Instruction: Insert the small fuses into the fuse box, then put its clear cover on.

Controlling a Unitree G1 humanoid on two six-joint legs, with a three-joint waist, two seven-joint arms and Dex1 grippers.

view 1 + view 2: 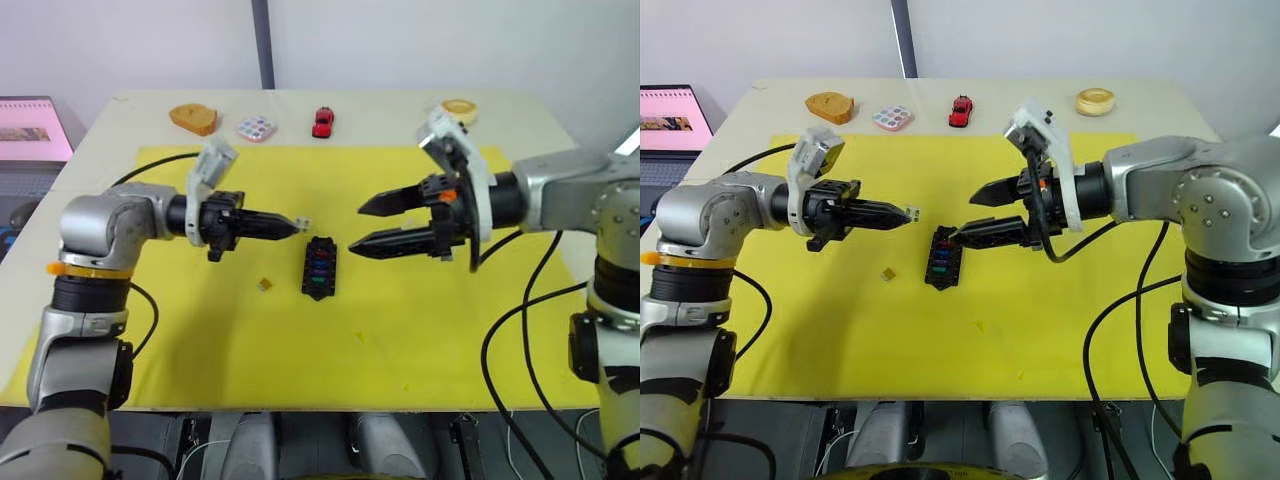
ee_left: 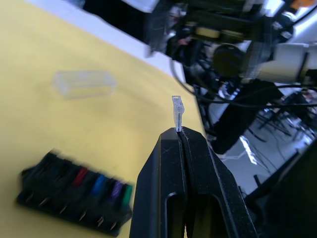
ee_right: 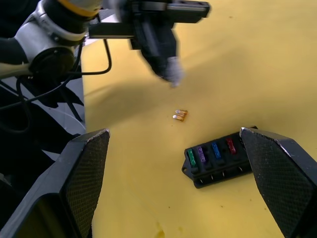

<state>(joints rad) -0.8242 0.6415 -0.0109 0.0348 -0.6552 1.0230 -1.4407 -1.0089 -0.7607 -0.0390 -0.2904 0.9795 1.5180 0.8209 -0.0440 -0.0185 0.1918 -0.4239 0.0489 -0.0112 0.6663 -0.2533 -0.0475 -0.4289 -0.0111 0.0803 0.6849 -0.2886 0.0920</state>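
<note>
Left gripper (image 1: 300, 222): jaws pressed together on a pale grey fuse (image 2: 177, 112), pinched at its lower end so most of it stands proud of the tips; held in the air just beside the fuse box, on its left.
Right gripper (image 1: 368, 226): jaws spread wide, nothing between them; hovering just right of the box, above the mat.
Fuse box (image 1: 319, 267): lying flat on the yellow mat (image 1: 420, 340), long axis running away from the robot; green, purple, blue and red fuses already seated in one row.
Amber fuse (image 1: 265, 285): loose on the mat, near the box's left side, untouched.
Clear cover (image 2: 85, 83): lying on the mat in the left wrist view, apart from the box; not yet needed.
Step in hand: handing the grey fuse to the right gripper, by my reading.
Seating it well afterwards: bring the fuse over an empty slot, blades pointing down and square to the slot's line; lower straight, no sideways drag, since the box is unfixed and will likely skate.
Risk: the grip is shallow, so the fuse may pivot on contact.
Right arm's use: it takes the fuse from the left gripper.
</note>
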